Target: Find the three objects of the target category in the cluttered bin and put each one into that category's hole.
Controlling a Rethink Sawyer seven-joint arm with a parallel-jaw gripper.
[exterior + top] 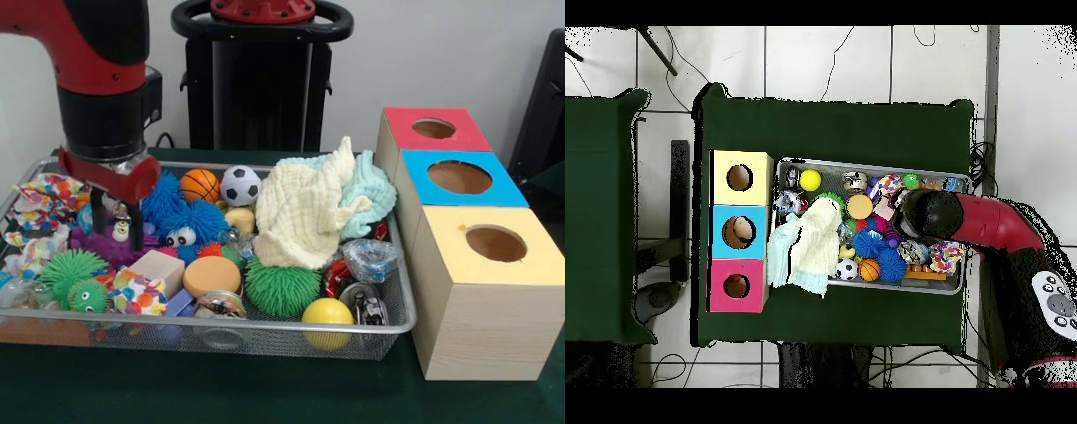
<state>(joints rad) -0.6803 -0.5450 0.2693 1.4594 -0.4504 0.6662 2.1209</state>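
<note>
We are hanging the pincer (113, 221) over the left side of the bin (265, 334), its dark fingers apart and dipping toward a small penguin-like toy (122, 230) and purple toy (106, 247). We cannot tell which category is the target; the three holes sit in the boxes (481, 265) at the right of the frame. We are risking a snag: the spiky blue ball (181, 221) is crowding in just beside it, and the fingers may pinch two things together.

No legible text, labels or nos. anywhere.
</note>
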